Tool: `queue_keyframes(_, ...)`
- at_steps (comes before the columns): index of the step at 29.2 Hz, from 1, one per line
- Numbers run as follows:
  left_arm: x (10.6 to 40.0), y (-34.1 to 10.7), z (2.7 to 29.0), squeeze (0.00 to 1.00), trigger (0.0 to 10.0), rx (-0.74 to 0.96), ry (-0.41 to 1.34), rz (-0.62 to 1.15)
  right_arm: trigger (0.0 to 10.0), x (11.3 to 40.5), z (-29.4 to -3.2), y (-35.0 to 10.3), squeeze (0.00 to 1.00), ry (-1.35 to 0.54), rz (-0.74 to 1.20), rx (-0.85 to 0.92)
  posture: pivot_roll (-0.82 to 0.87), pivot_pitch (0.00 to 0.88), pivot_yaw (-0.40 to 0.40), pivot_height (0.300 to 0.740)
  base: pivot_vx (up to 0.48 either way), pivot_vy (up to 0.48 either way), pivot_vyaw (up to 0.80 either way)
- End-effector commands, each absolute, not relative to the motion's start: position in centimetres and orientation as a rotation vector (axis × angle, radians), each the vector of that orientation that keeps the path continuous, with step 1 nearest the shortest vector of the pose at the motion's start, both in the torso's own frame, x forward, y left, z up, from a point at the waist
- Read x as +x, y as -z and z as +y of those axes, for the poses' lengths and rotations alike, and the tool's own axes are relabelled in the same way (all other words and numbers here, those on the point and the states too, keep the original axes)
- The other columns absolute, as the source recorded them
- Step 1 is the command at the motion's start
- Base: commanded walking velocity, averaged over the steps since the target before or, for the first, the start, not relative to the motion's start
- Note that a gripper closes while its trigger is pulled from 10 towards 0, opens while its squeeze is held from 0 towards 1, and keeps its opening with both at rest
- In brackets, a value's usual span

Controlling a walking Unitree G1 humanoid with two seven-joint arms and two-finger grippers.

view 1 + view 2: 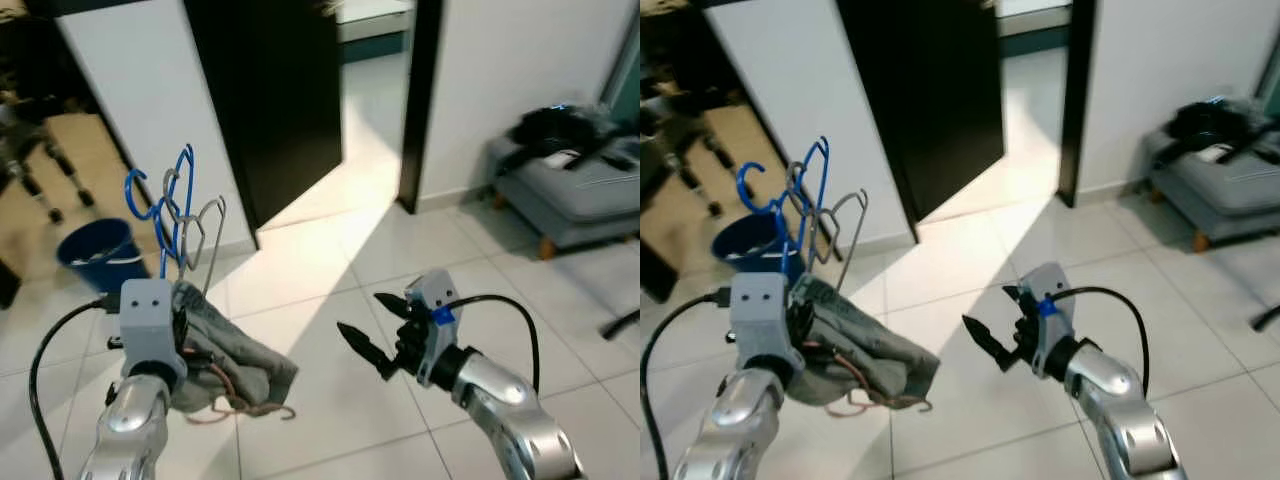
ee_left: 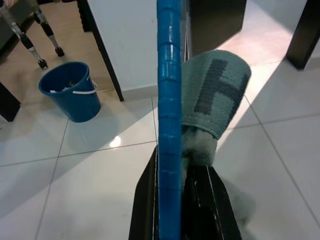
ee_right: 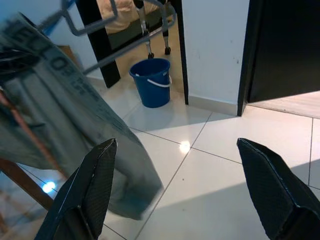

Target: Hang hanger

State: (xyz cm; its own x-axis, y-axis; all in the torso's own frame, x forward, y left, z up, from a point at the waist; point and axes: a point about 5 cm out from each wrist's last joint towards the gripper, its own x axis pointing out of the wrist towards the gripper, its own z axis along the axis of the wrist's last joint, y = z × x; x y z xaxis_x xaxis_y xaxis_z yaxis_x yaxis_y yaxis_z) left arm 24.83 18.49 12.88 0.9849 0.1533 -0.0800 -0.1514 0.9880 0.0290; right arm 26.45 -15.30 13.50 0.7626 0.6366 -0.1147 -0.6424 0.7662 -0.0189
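I see a white tiled floor [image 1: 330, 300] ahead, with a dark open door [image 1: 270, 100] and a grey sofa [image 1: 575, 195] off to the right. A blue bucket [image 1: 100, 255] stands by the wall on the left. My left gripper [image 2: 172, 200] is clamped on a bunch of hangers [image 1: 178, 210], blue and grey, held upright, with a grey-green garment [image 1: 225, 355] draped beside it. My right gripper [image 1: 375, 330] hovers nearby, fingers spread wide and holding nothing.

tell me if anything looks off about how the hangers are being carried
Yes: the left tool grips several hangers at once, blue and grey, tangled together, with a grey-green cloth bunched in the grip instead of hanging neatly. The right tool is open.
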Motion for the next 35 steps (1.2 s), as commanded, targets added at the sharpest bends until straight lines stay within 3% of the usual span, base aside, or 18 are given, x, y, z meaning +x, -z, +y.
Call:
queue_keyframes(1, 25.4, -13.3, 18.7, 0.0, 10.0, 0.013, -0.173, 0.052, 10.0, 26.4, -14.8, -13.2, 0.0, -0.731, 0.111, -0.023, -0.03, 0.0, 0.049, 0.74, 0.0, 0.0, 0.78)
queue_keyframes(21, 26.5, -14.3, 18.9, 0.0, 10.0, -0.021, -0.203, -0.015, 10.0, 26.4, -14.3, -13.5, 0.0, -0.801, 0.082, -0.02, -0.02, 0.0, 0.045, 0.74, 0.0, 0.0, 0.78)
queue_keyframes(35, 27.3, -16.6, 20.0, 0.0, 10.0, 0.012, -0.228, -0.105, 10.0, 26.1, -13.9, -13.8, 0.0, -0.841, 0.049, -0.04, -0.02, 0.0, 0.046, 0.74, 0.48, 0.0, 0.6)
